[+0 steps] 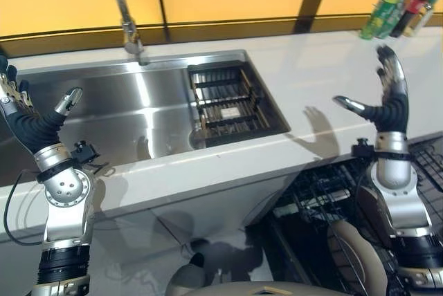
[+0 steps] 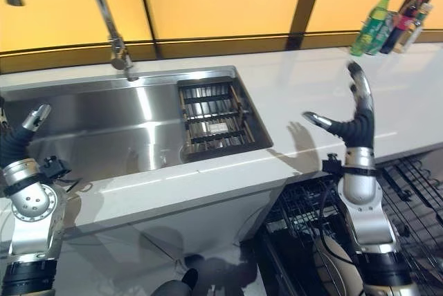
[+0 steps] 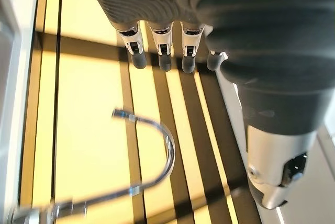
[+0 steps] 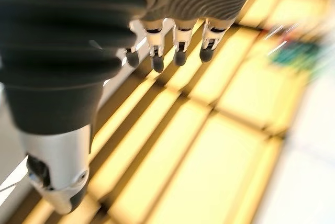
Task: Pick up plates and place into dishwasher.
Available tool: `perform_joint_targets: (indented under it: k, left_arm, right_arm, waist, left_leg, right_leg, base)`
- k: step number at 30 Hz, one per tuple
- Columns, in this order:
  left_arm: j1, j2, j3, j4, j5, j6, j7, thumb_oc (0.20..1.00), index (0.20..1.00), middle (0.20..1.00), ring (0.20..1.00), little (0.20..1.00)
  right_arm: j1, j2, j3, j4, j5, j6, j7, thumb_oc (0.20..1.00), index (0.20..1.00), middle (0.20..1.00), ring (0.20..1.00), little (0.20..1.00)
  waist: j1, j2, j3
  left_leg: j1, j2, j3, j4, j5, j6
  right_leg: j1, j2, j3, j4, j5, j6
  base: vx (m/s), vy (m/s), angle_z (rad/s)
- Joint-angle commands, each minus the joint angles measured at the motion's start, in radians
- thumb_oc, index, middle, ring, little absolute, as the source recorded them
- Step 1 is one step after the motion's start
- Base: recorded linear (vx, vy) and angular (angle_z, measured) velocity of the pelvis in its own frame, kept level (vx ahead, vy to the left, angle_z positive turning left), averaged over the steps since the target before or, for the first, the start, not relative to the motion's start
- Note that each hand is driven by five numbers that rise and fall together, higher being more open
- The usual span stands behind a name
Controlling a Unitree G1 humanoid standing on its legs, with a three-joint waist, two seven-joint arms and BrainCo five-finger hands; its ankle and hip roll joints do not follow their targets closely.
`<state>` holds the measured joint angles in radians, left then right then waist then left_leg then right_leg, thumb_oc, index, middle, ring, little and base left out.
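Both raised off the bench, left robot hand and right robot hand, fingers spread, holding nothing. Can spot a plate in the dishwasher rack. Dishwasher rack pulled out below, presumably ready for loading.

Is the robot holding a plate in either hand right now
No, the left hand and the right hand are both raised with fingers straight and hold nothing, above the counter.
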<state>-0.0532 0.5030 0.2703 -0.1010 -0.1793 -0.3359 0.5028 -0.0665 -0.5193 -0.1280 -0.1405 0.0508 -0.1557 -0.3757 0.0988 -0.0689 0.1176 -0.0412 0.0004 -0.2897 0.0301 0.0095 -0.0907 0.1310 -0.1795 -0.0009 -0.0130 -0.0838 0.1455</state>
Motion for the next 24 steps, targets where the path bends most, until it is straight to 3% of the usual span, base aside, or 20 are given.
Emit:
perform_joint_targets:
  k: [1,5,10,14,18,24]
  left_arm:
    - [0.020,0.056,0.014,-0.025,0.010,-0.009,-0.024,1.000,1.000,1.000,1.000,1.000]
    - [0.023,0.063,0.014,-0.023,0.031,0.013,-0.023,1.000,1.000,1.000,1.000,1.000]
    - [-0.006,0.078,-0.029,-0.018,0.056,0.031,0.018,1.000,1.000,1.000,1.000,1.000]
    - [-0.044,0.067,-0.092,-0.012,0.087,0.023,0.069,1.000,1.000,1.000,1.000,1.000]
    - [-0.087,0.054,-0.152,0.003,0.097,0.015,0.136,1.000,1.000,1.000,1.000,1.000]
    - [-0.098,0.036,-0.204,0.004,0.109,-0.004,0.192,1.000,1.000,1.000,1.000,1.000]
  right_arm:
    - [0.077,-0.012,-0.046,-0.008,0.009,0.004,-0.079,1.000,1.000,1.000,1.000,1.000]
    - [0.126,0.017,-0.031,0.048,-0.002,0.056,-0.157,1.000,1.000,1.000,1.000,1.000]
    - [0.128,0.083,0.015,0.219,0.043,0.024,-0.275,1.000,1.000,1.000,1.000,1.000]
    - [0.077,0.128,0.046,0.354,0.104,-0.018,-0.401,1.000,1.000,1.000,1.000,1.000]
    - [0.008,0.116,0.043,0.465,0.140,-0.077,-0.530,1.000,1.000,1.000,1.000,1.000]
    - [-0.044,0.100,0.050,0.526,0.209,-0.123,-0.616,1.000,1.000,1.000,1.000,1.000]
  waist:
    - [-0.059,0.054,-0.086]
    - [-0.100,0.058,-0.051]
    - [-0.130,0.062,0.030]
    - [-0.139,0.090,0.091]
    - [-0.144,0.135,0.154]
    - [-0.136,0.179,0.217]
  left_leg:
    - [0.100,0.080,0.009,0.000,-0.113,-0.020]
    - [0.093,0.073,0.019,0.043,-0.139,-0.020]
    - [0.024,0.044,0.031,0.156,-0.186,-0.021]
    - [-0.076,0.020,0.049,0.259,-0.223,-0.019]
    - [-0.171,-0.005,0.068,0.344,-0.235,-0.024]
    - [-0.271,-0.035,0.089,0.426,-0.246,-0.024]
  right_leg:
    - [-0.143,-0.042,0.086,0.103,0.061,0.067]
    - [-0.173,-0.034,0.146,0.143,0.054,0.076]
    - [-0.236,-0.057,0.195,0.192,0.063,0.103]
    - [-0.310,-0.078,0.228,0.223,0.071,0.116]
    - [-0.378,-0.090,0.242,0.252,0.078,0.116]
    - [-0.435,-0.113,0.239,0.277,0.083,0.115]
  base:
    - [-0.05,-0.089,-0.39]
    - [-0.05,-0.056,-0.59]
    - [-0.12,-0.046,-0.56]
    - [-0.19,0.033,-0.58]
    - [-0.20,0.095,-0.21]
    - [-0.11,0.045,-0.15]
